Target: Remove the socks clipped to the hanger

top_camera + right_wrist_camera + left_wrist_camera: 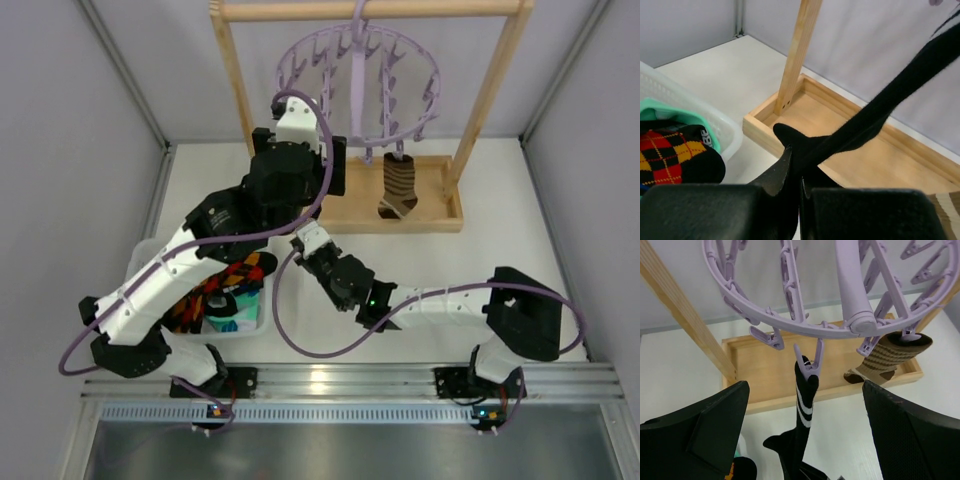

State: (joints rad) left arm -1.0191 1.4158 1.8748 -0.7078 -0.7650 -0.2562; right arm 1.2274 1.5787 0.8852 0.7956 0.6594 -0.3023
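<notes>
The lilac hanger (pixel 358 85) hangs from the wooden rail; it fills the top of the left wrist view (pixel 790 325). A brown-striped sock (pixel 398 185) hangs clipped at its right side (pixel 887 357). A black sock with white stripes (pixel 807 395) hangs from a front peg and is pulled taut downward. My left gripper (pixel 804 387) is open wide just below the ring, one finger on either side of that sock, not touching it. My right gripper (pixel 799 167) is shut on the lower part of the black sock (pixel 865 120), beside the basket (pixel 305 243).
A white basket (pixel 140 255) at the left holds several loose socks, among them a red/yellow diamond one (pixel 670 157) and a mint-green one (pixel 670 112). The wooden frame's base tray (pixel 440 215) and uprights (pixel 795 55) stand behind the grippers. Grey walls close both sides.
</notes>
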